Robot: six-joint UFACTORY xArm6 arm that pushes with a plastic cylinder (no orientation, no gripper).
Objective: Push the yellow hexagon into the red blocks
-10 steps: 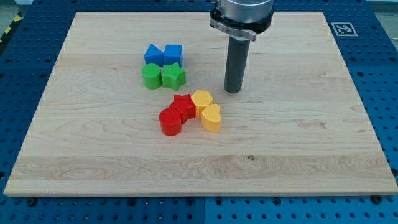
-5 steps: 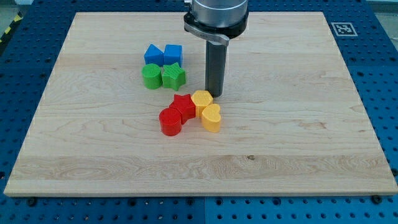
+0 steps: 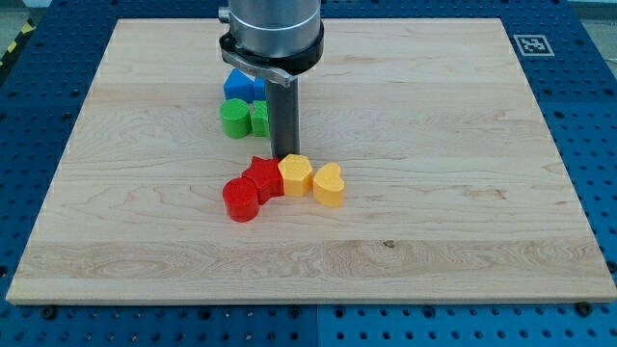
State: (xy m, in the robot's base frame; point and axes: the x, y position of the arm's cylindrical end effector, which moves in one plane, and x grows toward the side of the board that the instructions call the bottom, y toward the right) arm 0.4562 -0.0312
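The yellow hexagon [image 3: 295, 175] sits near the board's middle, touching the red star-shaped block [image 3: 261, 177] on its left. A red cylinder [image 3: 241, 200] lies against that red block, lower left. A yellow heart-shaped block [image 3: 329, 185] sits just right of the hexagon. My tip [image 3: 285, 156] stands directly above the hexagon's top edge, at the junction between it and the red star block, touching or nearly touching them.
A green cylinder [image 3: 234, 120] and a green block [image 3: 260, 119] lie above the red blocks, partly hidden by the rod. Two blue blocks [image 3: 236, 85] sit above them, partly behind the arm. A marker tag [image 3: 531, 44] is at the board's top right corner.
My tip has swept left and slightly down from the right side. The yellow hexagon and both red blocks have shifted left and down; the yellow heart stayed put.
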